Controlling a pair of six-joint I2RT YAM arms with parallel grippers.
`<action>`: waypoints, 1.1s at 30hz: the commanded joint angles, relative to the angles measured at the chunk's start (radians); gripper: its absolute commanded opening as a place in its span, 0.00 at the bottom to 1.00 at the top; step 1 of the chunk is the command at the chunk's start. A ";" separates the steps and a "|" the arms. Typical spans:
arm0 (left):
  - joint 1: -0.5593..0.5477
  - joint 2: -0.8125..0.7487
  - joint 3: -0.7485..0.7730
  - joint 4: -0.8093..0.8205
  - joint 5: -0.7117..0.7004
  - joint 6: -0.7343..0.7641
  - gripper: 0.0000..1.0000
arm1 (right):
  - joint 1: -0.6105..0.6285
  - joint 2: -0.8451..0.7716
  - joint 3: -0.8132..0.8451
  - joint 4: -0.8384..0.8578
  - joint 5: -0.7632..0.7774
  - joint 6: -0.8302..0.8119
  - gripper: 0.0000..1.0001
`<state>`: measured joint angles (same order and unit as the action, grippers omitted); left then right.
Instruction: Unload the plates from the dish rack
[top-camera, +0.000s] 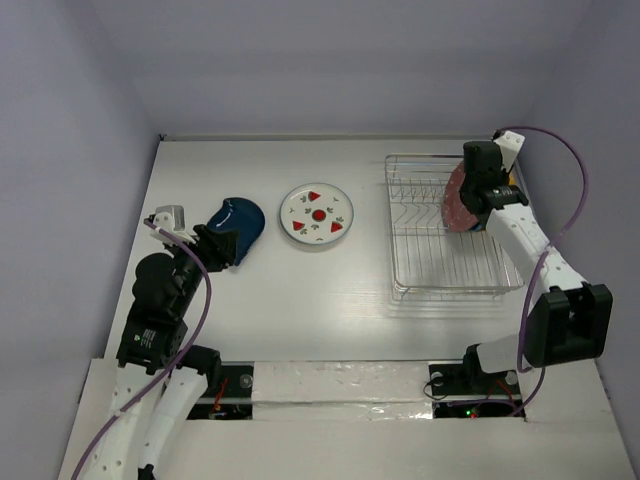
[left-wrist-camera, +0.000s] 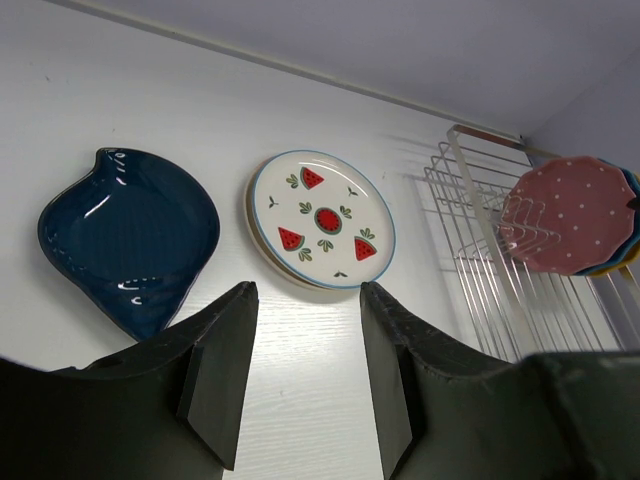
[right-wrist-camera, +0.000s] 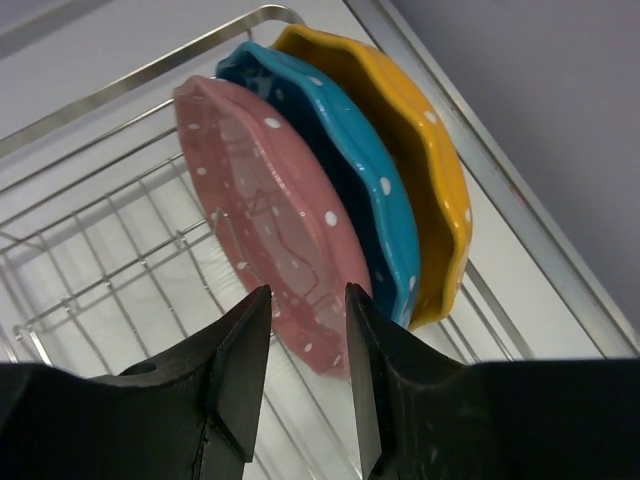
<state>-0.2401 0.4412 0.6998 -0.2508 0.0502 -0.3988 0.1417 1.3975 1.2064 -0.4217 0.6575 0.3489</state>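
Right jaws (right-wrist-camera: 307, 330) spread, straddling rim of pink plate (right-wrist-camera: 265, 215) upright in rack (top-camera: 440, 245); blue plate (right-wrist-camera: 340, 160), yellow plate (right-wrist-camera: 420, 150) just behind. Left jaws (left-wrist-camera: 300, 370) released; navy dish (left-wrist-camera: 128, 235), watermelon plate (left-wrist-camera: 322, 218) flat on counter (top-camera: 300, 310) beyond.

The pink plate (right-wrist-camera: 262, 215) leaned against the blue plate (right-wrist-camera: 345, 165) and yellow plate (right-wrist-camera: 415, 150), leaving no gap; bare dish rack (top-camera: 430, 262) wires lay open leftward.

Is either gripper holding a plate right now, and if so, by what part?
The right gripper straddles the pink plate's rim; whether it grips yet cannot be told. The left gripper is open, holding nothing.
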 joint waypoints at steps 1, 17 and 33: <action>0.007 0.004 -0.002 0.044 0.007 0.009 0.42 | -0.039 0.012 0.062 -0.022 0.042 -0.039 0.41; -0.002 0.008 -0.002 0.042 0.002 0.011 0.42 | -0.080 0.219 0.145 0.011 0.010 -0.079 0.42; -0.002 0.008 -0.002 0.042 0.002 0.009 0.42 | -0.080 0.130 0.090 0.032 0.011 -0.119 0.00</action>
<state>-0.2401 0.4450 0.6998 -0.2508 0.0494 -0.3988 0.0711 1.5951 1.3079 -0.4202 0.6727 0.2199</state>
